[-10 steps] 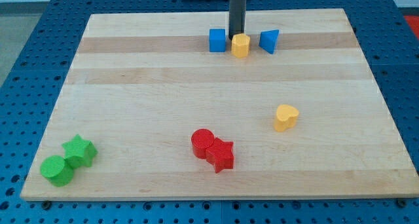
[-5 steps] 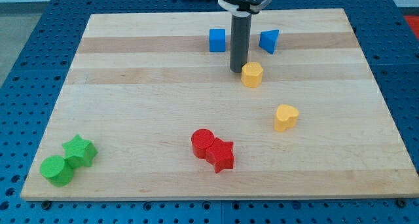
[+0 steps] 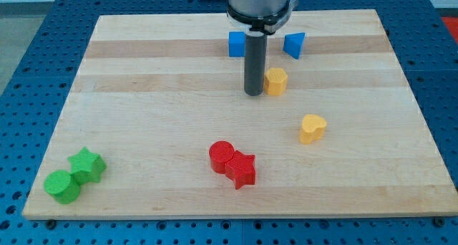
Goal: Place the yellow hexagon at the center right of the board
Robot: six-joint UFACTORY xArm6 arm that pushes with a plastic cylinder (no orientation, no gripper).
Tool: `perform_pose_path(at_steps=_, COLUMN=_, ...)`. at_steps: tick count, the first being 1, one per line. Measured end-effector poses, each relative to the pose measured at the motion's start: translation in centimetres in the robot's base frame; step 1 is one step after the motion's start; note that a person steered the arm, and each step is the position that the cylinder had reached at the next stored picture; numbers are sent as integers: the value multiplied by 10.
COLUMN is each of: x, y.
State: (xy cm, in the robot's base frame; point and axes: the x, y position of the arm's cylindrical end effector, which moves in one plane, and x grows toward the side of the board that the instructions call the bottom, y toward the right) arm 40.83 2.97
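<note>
The yellow hexagon [image 3: 276, 81] sits on the wooden board [image 3: 157, 116], right of centre in the upper half. My tip [image 3: 254, 93] rests on the board just to the left of the hexagon, touching or nearly touching its left side. The dark rod rises straight up from the tip to the grey and black arm end.
A blue cube [image 3: 237, 44] and a blue triangular block [image 3: 293, 44] sit near the top edge. A yellow heart [image 3: 312, 128] lies right of centre. A red cylinder [image 3: 222, 156] and a red star [image 3: 242, 169] touch at lower centre. A green star [image 3: 87, 164] and a green cylinder [image 3: 62, 186] sit at lower left.
The hexagon was pushed down from between the blue blocks toward the board's middle. In the last half second my tip moved down and left, round to the hexagon's left side.
</note>
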Motion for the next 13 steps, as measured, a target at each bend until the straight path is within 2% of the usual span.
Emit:
perform_pose_path(at_steps=2, x=-1, y=57)
perform_pose_path(at_steps=7, x=-12, y=64)
perform_pose_path(at_steps=9, x=-45, y=38)
perform_pose_path(at_steps=11, x=-45, y=73)
perform_pose_path(at_steps=13, x=-31, y=148)
